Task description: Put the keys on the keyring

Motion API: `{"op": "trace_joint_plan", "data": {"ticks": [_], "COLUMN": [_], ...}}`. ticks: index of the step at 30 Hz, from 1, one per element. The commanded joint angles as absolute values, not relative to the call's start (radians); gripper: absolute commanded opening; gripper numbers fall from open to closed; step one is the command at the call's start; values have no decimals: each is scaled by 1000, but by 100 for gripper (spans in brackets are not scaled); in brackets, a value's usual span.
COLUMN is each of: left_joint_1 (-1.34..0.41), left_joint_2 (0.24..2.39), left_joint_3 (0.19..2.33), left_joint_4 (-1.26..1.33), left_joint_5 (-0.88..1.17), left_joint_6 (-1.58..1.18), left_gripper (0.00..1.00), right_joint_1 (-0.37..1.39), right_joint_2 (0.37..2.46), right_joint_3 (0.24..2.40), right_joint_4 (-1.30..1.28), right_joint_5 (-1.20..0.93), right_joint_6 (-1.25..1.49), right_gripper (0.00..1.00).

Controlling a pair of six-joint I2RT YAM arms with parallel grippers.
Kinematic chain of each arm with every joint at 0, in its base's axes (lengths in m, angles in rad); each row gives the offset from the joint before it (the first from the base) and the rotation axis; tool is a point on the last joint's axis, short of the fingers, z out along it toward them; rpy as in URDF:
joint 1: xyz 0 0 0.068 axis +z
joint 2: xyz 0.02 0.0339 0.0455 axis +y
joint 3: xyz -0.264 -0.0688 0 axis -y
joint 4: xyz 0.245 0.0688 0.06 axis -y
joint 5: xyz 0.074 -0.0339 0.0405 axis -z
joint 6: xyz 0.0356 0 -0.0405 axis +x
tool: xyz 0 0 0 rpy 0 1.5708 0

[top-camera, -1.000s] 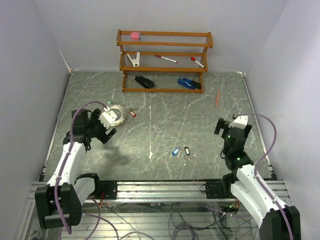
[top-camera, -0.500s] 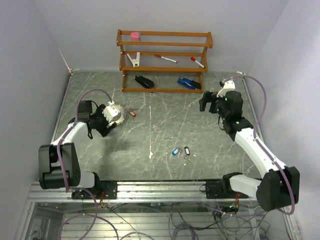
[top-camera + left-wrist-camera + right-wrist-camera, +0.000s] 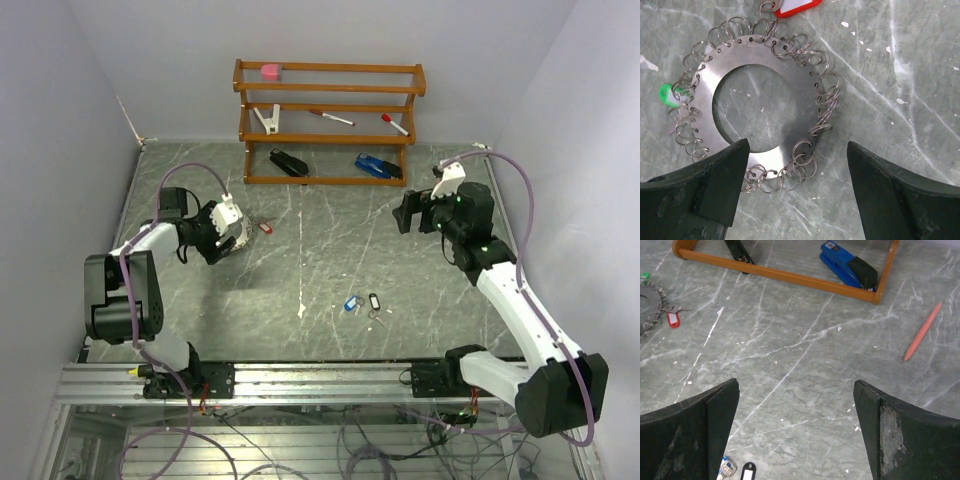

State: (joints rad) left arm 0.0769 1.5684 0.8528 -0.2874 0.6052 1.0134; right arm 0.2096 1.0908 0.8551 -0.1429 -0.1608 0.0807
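The keyring (image 3: 790, 80) is a flat silvery disc with a wide hole and many small wire rings round its rim; it also shows at the left edge of the right wrist view (image 3: 647, 305). A red-tagged key (image 3: 797, 6) and a green-tagged key (image 3: 667, 95) lie at its rim. My left gripper (image 3: 795, 185) hangs open just above the keyring's near edge, holding nothing; from above it (image 3: 220, 240) hides most of the ring. A blue-tagged key (image 3: 350, 303) and a black-tagged key (image 3: 374, 300) lie mid-table. My right gripper (image 3: 407, 214) is open and raised, well behind them.
A wooden rack (image 3: 330, 125) stands at the back with a pink block, a white clip, red-capped pens, a black stapler and a blue stapler (image 3: 847, 265). An orange pencil (image 3: 922, 331) lies at the right. Grey walls close three sides.
My left arm has reached forward and turned down over the keyring, its jaws slightly narrower. My right arm has lifted from the near right and swung back and towards the centre.
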Motion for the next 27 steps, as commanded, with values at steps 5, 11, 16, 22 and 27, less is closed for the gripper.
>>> {"op": "trace_joint_plan", "data": {"ticks": [5,11,16,22,27], "left_joint_1": [73,73,72,71,65], "left_joint_2": [1679,1734,1764,1812,1848], "left_joint_3": [1001,1077,1109,1154,1191], "left_joint_4": [-432,-595,-670,-703,-742], "left_joint_5": [649,721,694,686,702], "left_joint_6": [1146,1251,1301,1327,1349], "left_gripper": [85,80,79,79,77], "right_joint_1": [210,210,210,210,210], "right_joint_2": [1066,1066,1073,1072,1070], "right_joint_3": [869,875,881,889,887], "right_joint_4": [-168,-166,-176,-177,-176], "right_joint_5": [-180,-160,-152,-147,-152], "right_joint_6": [43,64,72,78,86], "right_gripper": [90,87,87,87,87]}}
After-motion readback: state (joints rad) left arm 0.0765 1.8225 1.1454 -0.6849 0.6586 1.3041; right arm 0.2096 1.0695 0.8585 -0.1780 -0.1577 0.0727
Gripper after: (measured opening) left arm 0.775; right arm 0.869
